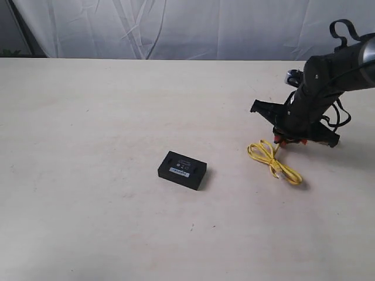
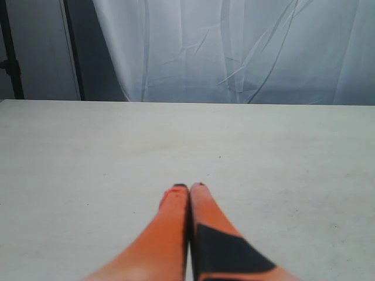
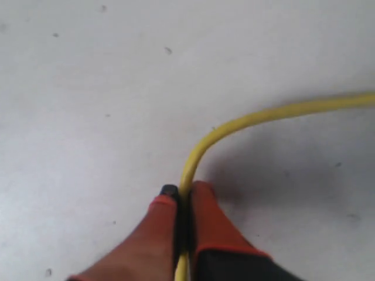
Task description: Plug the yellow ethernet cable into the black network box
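Spreading across every view is a pale table [image 1: 88, 117], with a creased white curtain [image 1: 176, 29] hanging behind its far edge. On the right of the exterior view the black right arm [image 1: 319, 88] reaches down to the tabletop. The black network box [image 1: 182, 170] lies flat near the table's middle with its white label strip facing up, well apart from the arm. The yellow ethernet cable [image 1: 272, 159] lies on the table to the right of the box. Its looped bundle sits just beside the arm's tip, and one strand runs up to the gripper's fingers. A clear plug can be made out near the bottom of the bundle. The right gripper [image 3: 184, 196] has its orange fingers [image 3: 214, 225] pinched on the cable, which runs between them and curves away over the table. The left gripper [image 2: 188, 188] hangs over bare table, its fingers pressed tip to tip with nothing between them.
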Robot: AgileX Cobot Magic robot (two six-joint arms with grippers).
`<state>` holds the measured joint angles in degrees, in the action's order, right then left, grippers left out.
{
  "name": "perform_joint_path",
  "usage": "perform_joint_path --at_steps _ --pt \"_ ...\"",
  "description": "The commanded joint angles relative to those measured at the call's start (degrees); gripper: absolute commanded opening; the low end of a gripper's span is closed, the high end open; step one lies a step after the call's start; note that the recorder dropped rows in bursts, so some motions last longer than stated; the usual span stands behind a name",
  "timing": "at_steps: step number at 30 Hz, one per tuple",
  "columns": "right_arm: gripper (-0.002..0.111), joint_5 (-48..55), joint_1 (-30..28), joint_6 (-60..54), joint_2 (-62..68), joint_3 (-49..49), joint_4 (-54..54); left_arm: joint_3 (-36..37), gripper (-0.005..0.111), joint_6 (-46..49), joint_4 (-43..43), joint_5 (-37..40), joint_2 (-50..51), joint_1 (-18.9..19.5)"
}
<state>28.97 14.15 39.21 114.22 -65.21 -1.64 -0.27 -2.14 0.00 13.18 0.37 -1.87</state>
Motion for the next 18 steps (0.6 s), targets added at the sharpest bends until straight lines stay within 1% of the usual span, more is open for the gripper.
perform_joint_path --at_steps 1,3,5,12,18 --pt "-0.001 0.4 -0.4 -11.7 -3.6 -0.6 0.0 0.3 0.000 -0.3 0.3 -0.3 -0.4 0.2" --pt "-0.001 2.9 -0.4 -19.0 -4.3 -1.5 0.3 0.3 0.000 -0.3 0.3 -0.3 -0.4 0.2" --pt "-0.001 7.6 -0.4 -27.6 -4.6 -2.6 1.6 0.3 0.000 -0.3 0.3 -0.3 -0.4 0.2" --pt "-0.001 19.7 -0.4 -67.3 -7.5 -3.3 10.8 0.3 0.000 -0.3 0.3 -0.3 -0.4 0.2" --pt "-0.001 28.5 -0.4 -87.3 -11.2 -2.0 14.4 0.3 0.000 -0.3 0.3 -0.3 -0.4 0.2"
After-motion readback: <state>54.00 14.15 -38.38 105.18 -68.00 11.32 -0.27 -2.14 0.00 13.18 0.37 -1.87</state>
